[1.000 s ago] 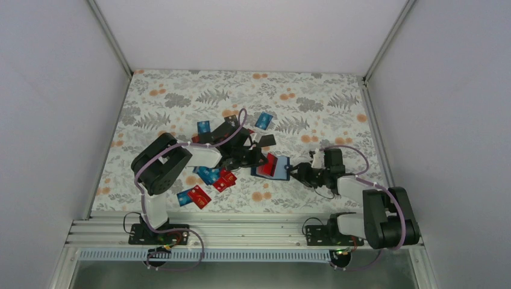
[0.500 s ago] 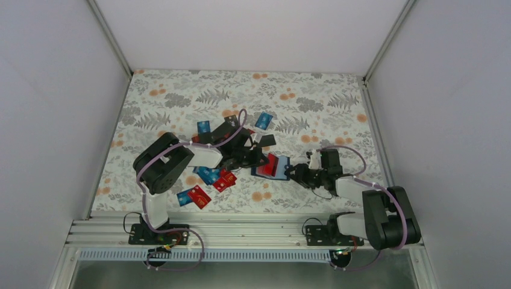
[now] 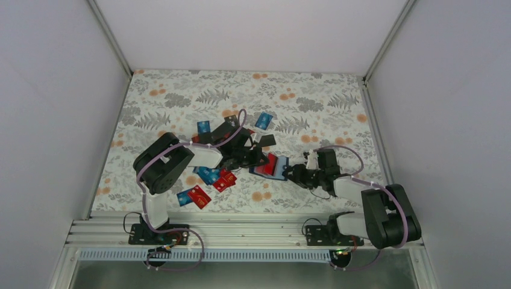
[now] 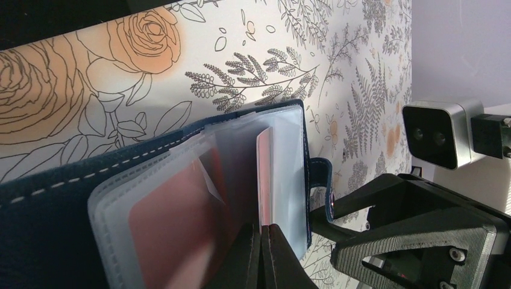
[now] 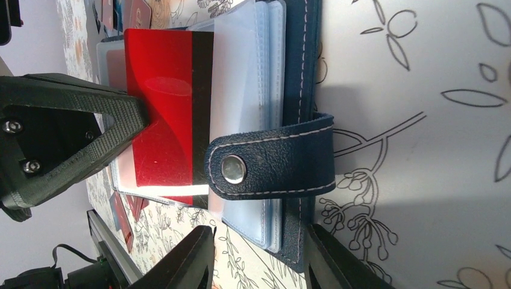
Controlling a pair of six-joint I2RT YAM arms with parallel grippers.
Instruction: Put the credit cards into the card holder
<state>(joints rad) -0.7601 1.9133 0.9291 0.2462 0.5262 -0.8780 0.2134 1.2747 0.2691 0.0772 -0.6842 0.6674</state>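
Where the two arms meet near the middle of the worktop (image 3: 181, 96), the card holder (image 5: 298, 72) lies open with its navy cover down and its clear sleeves fanned upward. The left hand (image 4: 261, 232) is closed on a red card (image 5: 163, 108) with a black stripe. The card's leading edge sits inside one sleeve, and its trailing half projects past the sleeve mouth toward that hand. The right hand (image 5: 259, 232) stands partly open. Its fingers straddle the holder's near edge, just below the snap strap (image 5: 283, 159), which folds over the sleeve stack. Loose cards (image 3: 199, 195) lie scattered beside and behind the left arm, some near the front rail. Broad stretches of patterned worktop separate the holder from the far and right edges.
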